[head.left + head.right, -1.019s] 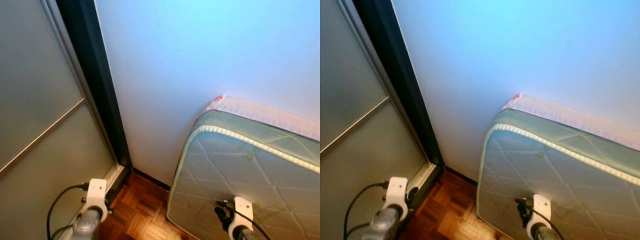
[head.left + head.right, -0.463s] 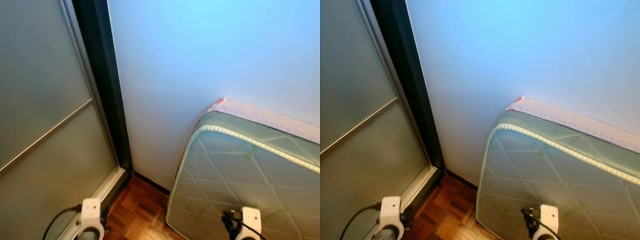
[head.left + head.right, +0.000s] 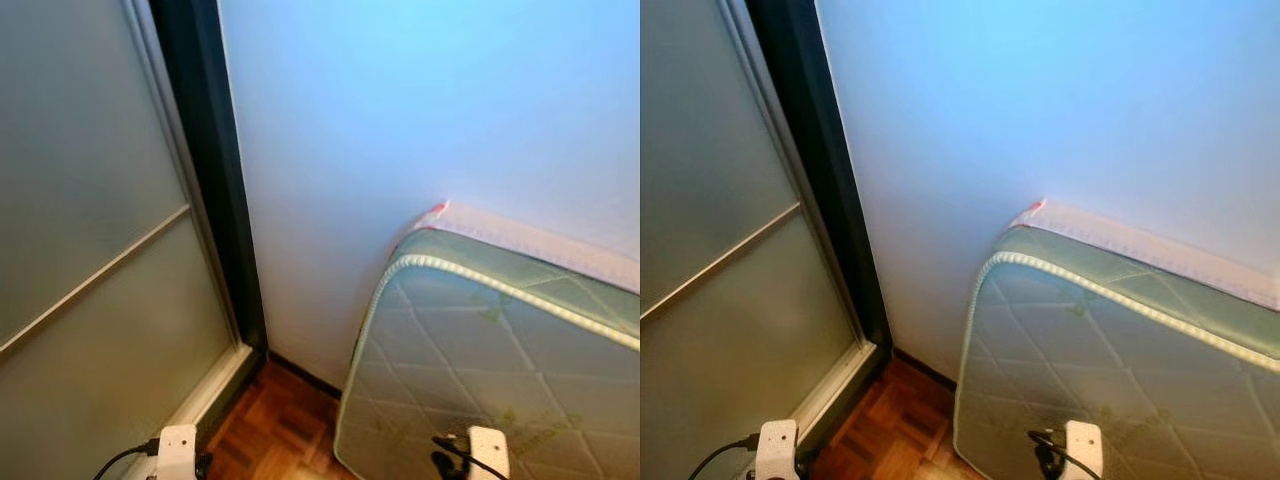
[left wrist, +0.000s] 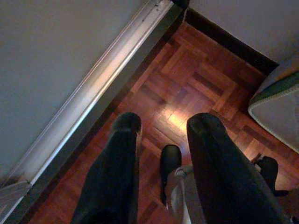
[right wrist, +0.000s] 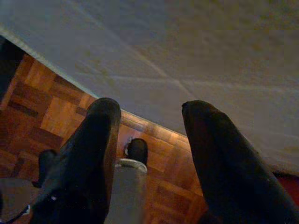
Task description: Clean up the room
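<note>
A green quilted mattress (image 3: 500, 350) stands on edge against the pale wall, low on the right. Both arms hang low, and their white wrist mounts (image 3: 177, 445) (image 3: 489, 447) peek in at the bottom edge. In the left wrist view my left gripper (image 4: 161, 123) is open above the parquet floor (image 4: 196, 81), its fingers empty. In the right wrist view my right gripper (image 5: 149, 109) is open too, hanging over the floor (image 5: 42, 107) beside the lower edge of the mattress (image 5: 187, 46), holding nothing.
A frosted sliding door (image 3: 90, 250) with a dark frame (image 3: 215, 170) stands on the left, its metal track (image 4: 98, 79) along the floor. The pale wall (image 3: 400, 110) is straight ahead. A strip of parquet runs between door and mattress.
The whole picture has shifted, so the camera has moved; the wrist mounts sit lower in frame. Nothing in the room has moved.
</note>
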You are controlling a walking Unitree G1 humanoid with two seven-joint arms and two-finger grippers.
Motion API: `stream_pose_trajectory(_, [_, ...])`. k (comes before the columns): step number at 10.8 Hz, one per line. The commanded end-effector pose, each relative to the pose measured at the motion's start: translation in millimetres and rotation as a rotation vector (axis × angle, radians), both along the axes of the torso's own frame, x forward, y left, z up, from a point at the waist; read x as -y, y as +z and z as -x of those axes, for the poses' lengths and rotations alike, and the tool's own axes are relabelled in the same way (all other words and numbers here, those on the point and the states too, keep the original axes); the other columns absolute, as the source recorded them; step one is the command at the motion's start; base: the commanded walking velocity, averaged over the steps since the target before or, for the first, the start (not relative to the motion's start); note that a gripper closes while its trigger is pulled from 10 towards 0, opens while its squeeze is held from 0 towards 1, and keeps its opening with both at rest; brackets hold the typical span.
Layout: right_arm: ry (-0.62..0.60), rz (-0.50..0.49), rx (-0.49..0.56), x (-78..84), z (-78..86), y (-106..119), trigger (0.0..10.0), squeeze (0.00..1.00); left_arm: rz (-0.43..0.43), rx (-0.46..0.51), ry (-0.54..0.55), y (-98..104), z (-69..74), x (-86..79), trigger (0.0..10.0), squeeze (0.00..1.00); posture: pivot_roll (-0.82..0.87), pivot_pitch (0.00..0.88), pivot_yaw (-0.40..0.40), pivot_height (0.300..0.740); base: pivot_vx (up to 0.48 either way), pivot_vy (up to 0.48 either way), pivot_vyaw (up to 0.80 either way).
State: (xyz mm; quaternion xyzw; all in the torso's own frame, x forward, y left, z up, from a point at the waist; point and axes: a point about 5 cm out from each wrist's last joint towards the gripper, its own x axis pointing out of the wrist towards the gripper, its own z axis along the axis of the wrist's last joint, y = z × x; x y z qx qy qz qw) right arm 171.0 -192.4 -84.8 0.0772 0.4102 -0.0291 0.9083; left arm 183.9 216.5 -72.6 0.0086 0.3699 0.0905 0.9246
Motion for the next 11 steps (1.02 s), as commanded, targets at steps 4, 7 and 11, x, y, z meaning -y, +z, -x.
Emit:
stream_pose_trajectory(4, [-0.007,0.000,-0.043,-3.2,5.6,-4,10.0,0.00,0.024,-0.048,-0.030,-5,3.2,8.4,10.0,0.00,0.21,0.000,-0.045,0.740,0.000,0.000,0.00])
stream_pose_trajectory(7, [0.008,-0.021,-0.010,-10.3,-5.9,0,10.0,0.00,0.037,-0.040,-0.015,-5,2.2,11.9,10.0,0.00,0.21,0.000,-0.055,0.740,-0.167,0.000,0.00])
stream_pose_trajectory(11, [0.009,-0.023,-0.017,-10.7,-8.0,1,10.0,0.00,0.043,-0.068,-0.024,-8,7.4,12.1,10.0,0.00,0.21,0.000,-0.059,0.740,-0.272,0.000,0.00])
